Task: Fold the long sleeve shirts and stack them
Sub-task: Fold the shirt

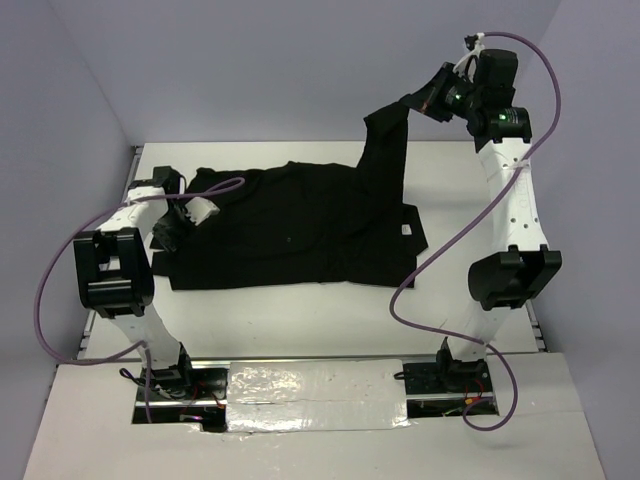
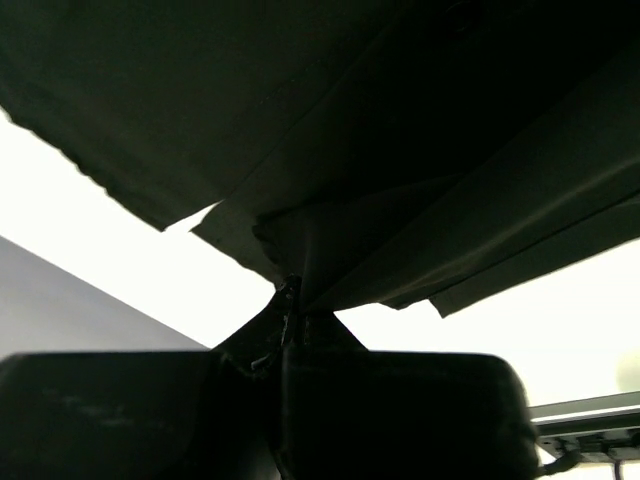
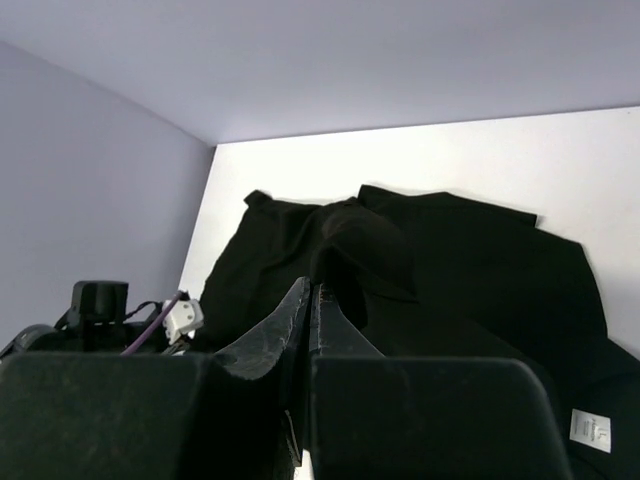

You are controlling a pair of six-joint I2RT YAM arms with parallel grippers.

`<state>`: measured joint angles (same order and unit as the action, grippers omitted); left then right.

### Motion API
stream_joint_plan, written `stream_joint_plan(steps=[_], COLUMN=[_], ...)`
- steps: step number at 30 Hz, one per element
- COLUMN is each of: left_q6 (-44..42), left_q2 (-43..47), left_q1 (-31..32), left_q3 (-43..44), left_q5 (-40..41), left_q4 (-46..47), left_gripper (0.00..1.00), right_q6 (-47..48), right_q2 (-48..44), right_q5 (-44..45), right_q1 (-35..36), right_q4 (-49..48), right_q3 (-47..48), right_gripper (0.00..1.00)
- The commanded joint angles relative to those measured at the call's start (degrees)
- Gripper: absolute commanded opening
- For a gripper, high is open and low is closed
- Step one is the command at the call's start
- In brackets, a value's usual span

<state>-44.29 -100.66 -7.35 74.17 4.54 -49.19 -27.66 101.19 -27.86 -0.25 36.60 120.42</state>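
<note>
The black long sleeve shirt [image 1: 290, 225] lies spread over the white table [image 1: 300, 310], and its right part is pulled up into a hanging strip [image 1: 385, 160]. High at the back right, my right gripper [image 1: 408, 102] is shut on the top of that strip. In the right wrist view the closed gripper [image 3: 312, 292] pinches a fold of cloth, the shirt [image 3: 470, 270] lies below, and its white label [image 3: 590, 428] shows at lower right. My left gripper [image 1: 178, 222] is low at the shirt's left edge. In the left wrist view it [image 2: 290, 300] is shut on the shirt's fabric [image 2: 400, 150].
Grey walls close in the table at the back and on both sides. Purple cables [image 1: 60, 270] loop beside each arm. A foil-taped strip [image 1: 315, 395] runs between the arm bases at the near edge. A bare strip of table lies in front of the shirt.
</note>
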Motion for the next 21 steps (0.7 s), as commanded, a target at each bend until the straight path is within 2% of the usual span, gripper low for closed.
stream_joint_plan(steps=[1,6,7,10,15,17,18,21], left_q6=[3.06,7.72,9.21,11.85,17.12,18.71,20.02,22.57], left_q2=[-2.08,-3.92,-4.71,-6.12,-6.39,-6.65,-6.74,-6.48], left_q1=[-0.47,-2.66,-3.1,-3.89,-5.03,-6.61,-7.23,-9.86], left_q3=[1.85,3.35,3.52,3.88,5.28,8.08,9.05,12.31], left_q5=[1.61,1.01,-0.3,-2.42,-5.4,-7.33,-7.96,-8.93], left_q4=[0.32,1.03,1.02,1.02,3.22,2.96,2.7,2.34], left_gripper=[0.0,0.01,0.1,0.23,0.32,0.39,0.46,0.51], right_q6=[-0.29,0.5,0.5,-0.73,-1.52,-1.34,-1.26,-1.34], right_q2=[0.41,0.06,0.24,1.03,2.7,3.05,3.05,3.23], right_q5=[-0.53,2.37,2.37,0.44,0.17,0.08,0.17,0.43], right_q1=[1.48,1.39,1.39,1.39,2.71,3.41,3.68,4.2], right_q4=[-3.03,-3.37,-3.99,-4.87,-4.78,-4.78,-4.78,-5.22], right_q3=[0.69,1.22,1.39,2.89,3.59,3.33,2.98,2.1], right_gripper=[0.0,0.0,0.0,0.0,0.0,0.0,0.0,0.0])
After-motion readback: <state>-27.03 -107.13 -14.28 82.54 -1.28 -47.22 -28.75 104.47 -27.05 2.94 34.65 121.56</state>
